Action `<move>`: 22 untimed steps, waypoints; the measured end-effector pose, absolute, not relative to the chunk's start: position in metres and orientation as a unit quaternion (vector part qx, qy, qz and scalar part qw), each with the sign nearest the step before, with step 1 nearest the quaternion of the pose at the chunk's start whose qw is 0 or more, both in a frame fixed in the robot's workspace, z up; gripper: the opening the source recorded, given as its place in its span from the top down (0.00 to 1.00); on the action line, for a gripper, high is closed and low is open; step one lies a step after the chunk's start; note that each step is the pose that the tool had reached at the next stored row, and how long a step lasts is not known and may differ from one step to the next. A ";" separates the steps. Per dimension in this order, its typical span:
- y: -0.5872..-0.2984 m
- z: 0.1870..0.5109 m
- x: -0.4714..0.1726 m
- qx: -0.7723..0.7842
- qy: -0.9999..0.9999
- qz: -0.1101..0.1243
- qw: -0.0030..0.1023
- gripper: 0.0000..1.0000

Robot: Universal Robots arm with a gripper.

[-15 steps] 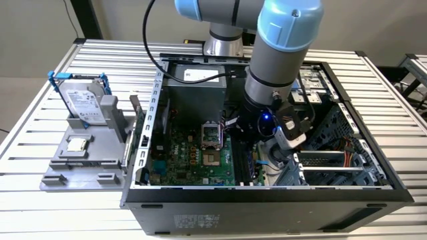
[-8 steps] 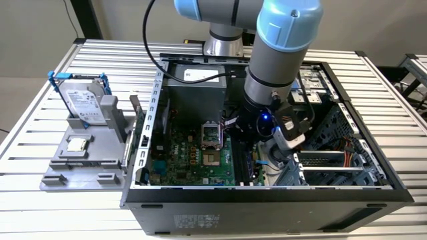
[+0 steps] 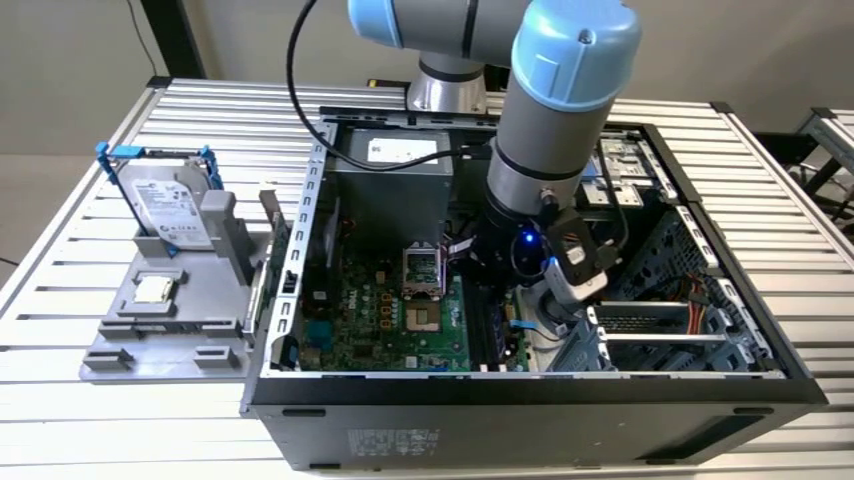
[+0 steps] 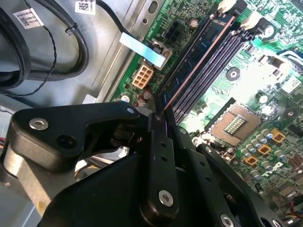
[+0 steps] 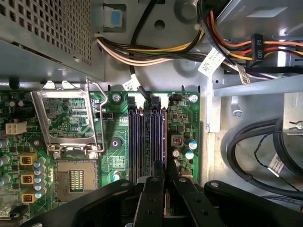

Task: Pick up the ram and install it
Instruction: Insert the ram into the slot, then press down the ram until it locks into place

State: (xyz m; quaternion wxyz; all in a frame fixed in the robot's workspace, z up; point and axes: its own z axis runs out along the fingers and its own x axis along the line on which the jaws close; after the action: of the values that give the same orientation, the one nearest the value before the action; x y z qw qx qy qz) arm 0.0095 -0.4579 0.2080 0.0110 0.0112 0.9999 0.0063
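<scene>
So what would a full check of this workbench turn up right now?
Surface: slatted metal table carrying an open computer case with its side off.
Job's things: the ram stands on edge along the memory slots; whether it is fully seated cannot be told.
Clutter: grey holder at the exterior view's left, with a hard drive in a blue frame and a small square chip.
Grippers: the pincer is inside the case, closed on the ram's middle.
Cables: coloured wire bundle and black cables beside the board.
Surroundings: another slatted table at the exterior view's right.
</scene>
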 end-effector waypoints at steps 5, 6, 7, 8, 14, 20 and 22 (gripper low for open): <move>-0.458 0.208 0.010 0.011 1.000 0.006 0.011 1.00; -0.458 0.208 0.010 0.011 1.000 0.006 0.011 1.00; -0.458 0.208 0.010 0.011 1.000 0.006 0.011 1.00; -0.458 0.208 0.010 0.011 1.000 0.006 0.011 1.00; -0.458 0.208 0.010 0.011 1.000 0.006 0.011 0.00; -0.458 0.229 0.009 0.011 1.000 0.006 0.010 0.00; -0.458 0.238 0.009 0.012 1.000 0.006 0.010 0.00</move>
State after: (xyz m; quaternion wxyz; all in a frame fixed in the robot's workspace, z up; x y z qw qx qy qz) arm 0.0095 -0.4579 0.2376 0.0098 0.0117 0.9999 0.0064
